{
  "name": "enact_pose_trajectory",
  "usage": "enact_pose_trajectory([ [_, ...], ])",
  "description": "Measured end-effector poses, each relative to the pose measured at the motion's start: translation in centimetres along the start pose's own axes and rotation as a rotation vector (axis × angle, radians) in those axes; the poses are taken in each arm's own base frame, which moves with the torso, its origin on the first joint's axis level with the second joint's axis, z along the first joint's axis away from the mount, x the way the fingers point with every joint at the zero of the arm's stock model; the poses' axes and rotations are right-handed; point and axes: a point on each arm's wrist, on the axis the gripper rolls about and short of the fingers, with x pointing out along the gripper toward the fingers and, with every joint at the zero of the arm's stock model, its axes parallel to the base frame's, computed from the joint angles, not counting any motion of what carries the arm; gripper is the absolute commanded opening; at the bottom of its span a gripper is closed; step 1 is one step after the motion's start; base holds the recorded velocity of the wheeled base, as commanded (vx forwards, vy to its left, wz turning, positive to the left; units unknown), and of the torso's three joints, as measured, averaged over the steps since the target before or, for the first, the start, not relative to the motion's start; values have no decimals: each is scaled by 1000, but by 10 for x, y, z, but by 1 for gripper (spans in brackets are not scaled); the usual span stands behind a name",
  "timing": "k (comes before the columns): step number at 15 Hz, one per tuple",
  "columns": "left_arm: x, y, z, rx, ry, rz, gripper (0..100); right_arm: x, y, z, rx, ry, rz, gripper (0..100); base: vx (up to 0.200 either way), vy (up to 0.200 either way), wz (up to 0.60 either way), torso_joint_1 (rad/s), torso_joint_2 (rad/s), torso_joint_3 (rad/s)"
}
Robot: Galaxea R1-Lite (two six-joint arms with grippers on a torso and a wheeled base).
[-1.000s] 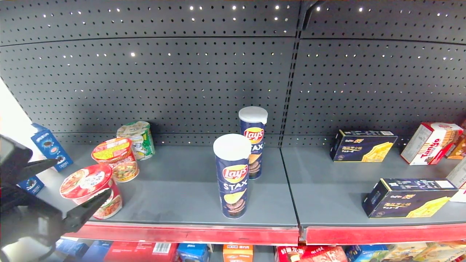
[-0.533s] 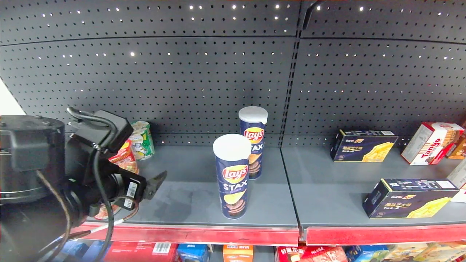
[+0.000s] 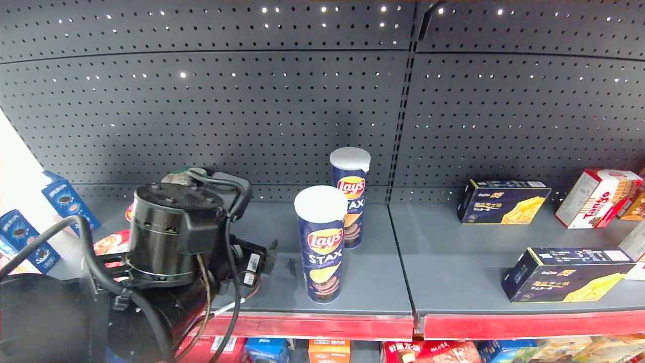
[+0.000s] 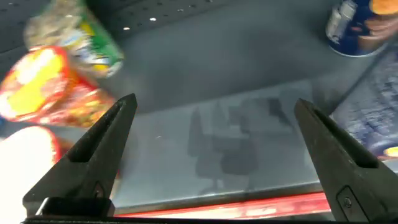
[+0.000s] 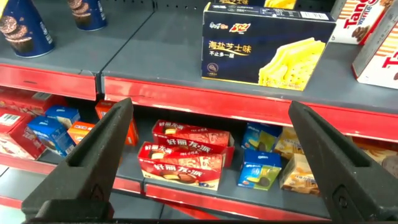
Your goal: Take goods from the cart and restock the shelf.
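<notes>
Left gripper (image 4: pixel 214 106): fingers spread wide with nothing between them, low over the shelf board (image 3: pixel 373 282).
Ahead of left gripper: a bare gray strip of shelf board lies between the 2 fingers.
Outside 1 finger: the front chip can (image 3: pixel 321 244) stands upright just beside it. The rear chip can (image 3: pixel 350 196) stands farther ahead on the same side.
Outside the other finger: 3 noodle cups (image 4: pixel 46 93) stand near it, close to one another.
Reason for pose (judged): the bare strip between cups and cans is the open restocking slot, and the wide spread clears both neighbours.
Right gripper (image 5: pixel 208 106): fingers spread wide and empty, held low in front of the red front rail (image 5: pixel 249 106).
Ahead of right gripper: a dark blue biscuit box (image 5: pixel 267 43) stands above the rail on the shelf board. The lower-tier boxes (image 5: pixel 186 155) sit below the rail.
Task goods: all stand on the shelving, and neither gripper carries 1.
Next step (judged): a fresh item must be fetched before any placement.
Risk (judged): the front chip can is tall and narrow, so a sideways sweep of the left gripper could tip it.
</notes>
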Motion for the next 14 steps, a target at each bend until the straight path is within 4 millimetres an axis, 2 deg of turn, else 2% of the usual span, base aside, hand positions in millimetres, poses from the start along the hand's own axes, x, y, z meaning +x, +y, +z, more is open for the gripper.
enact_pose_trajectory([
  [14, 32, -27, -19, 68, 88, -22, 100, 0, 0, 0, 0, 2, -4, 100, 0, 0, 0, 0, 0, 0],
])
